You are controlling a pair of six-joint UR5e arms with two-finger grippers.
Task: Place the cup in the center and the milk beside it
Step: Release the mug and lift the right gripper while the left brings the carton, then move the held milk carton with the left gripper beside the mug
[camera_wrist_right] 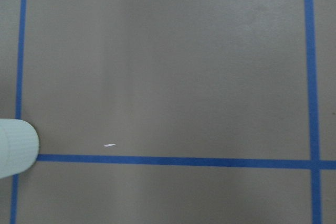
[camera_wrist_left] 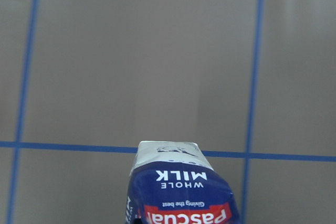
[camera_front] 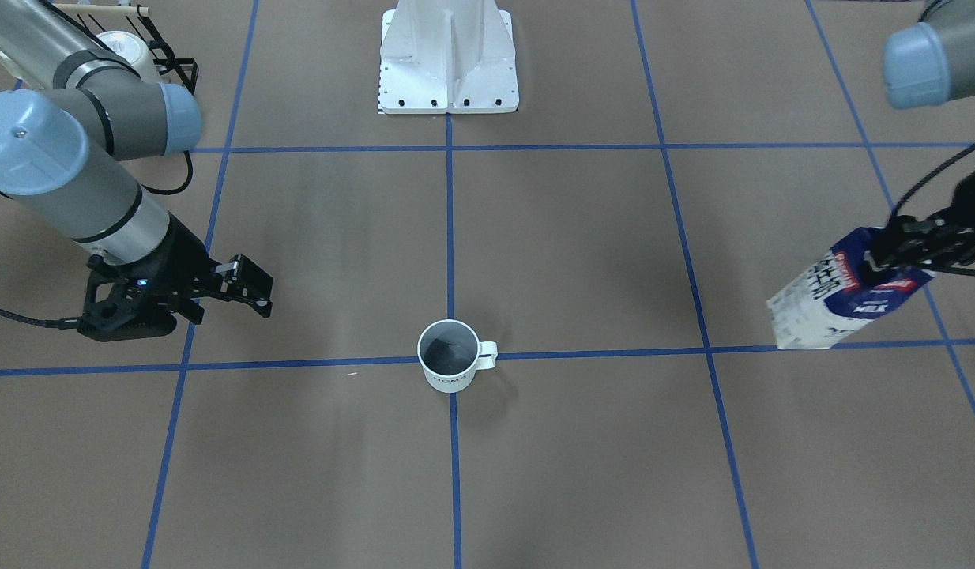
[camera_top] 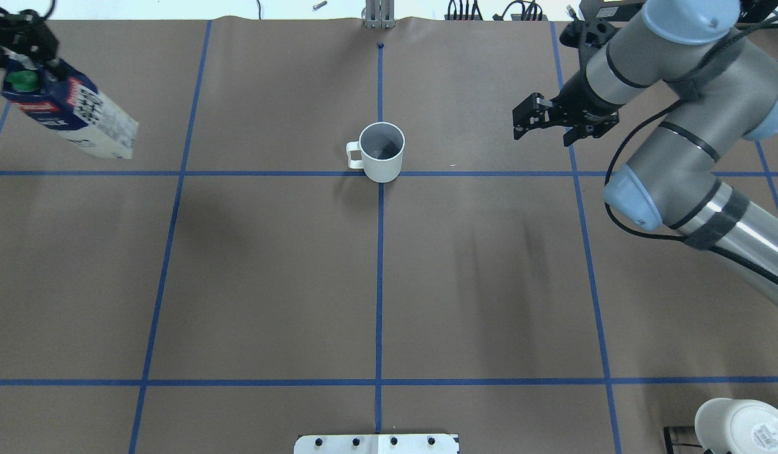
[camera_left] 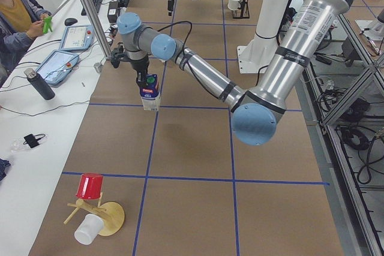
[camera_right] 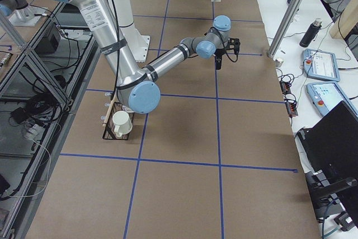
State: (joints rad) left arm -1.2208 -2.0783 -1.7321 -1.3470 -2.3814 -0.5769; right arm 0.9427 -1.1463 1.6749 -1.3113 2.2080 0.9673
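Observation:
The cup [camera_front: 448, 367], a white mug with a dark inside and "HOME" on its side, stands upright on the center [camera_top: 381, 178], where two blue tape lines cross. It also shows in the overhead view [camera_top: 381, 151] and at the right wrist view's left edge [camera_wrist_right: 16, 148]. My left gripper [camera_front: 902, 254] is shut on the top of the milk [camera_front: 831, 300], a navy and white carton held upright far to the robot's left of the cup [camera_top: 74, 116] [camera_wrist_left: 181, 192]. I cannot tell if its base touches the surface. My right gripper [camera_top: 526, 120] is open and empty, off to the cup's other side.
A black rack with white mugs [camera_top: 742, 425] stands near the robot's base on its right side. The white base plate [camera_front: 448, 79] is at the robot's edge. A red cup on a wooden stand [camera_left: 90, 187] and a white cup [camera_left: 90, 229] lie at the table's left end.

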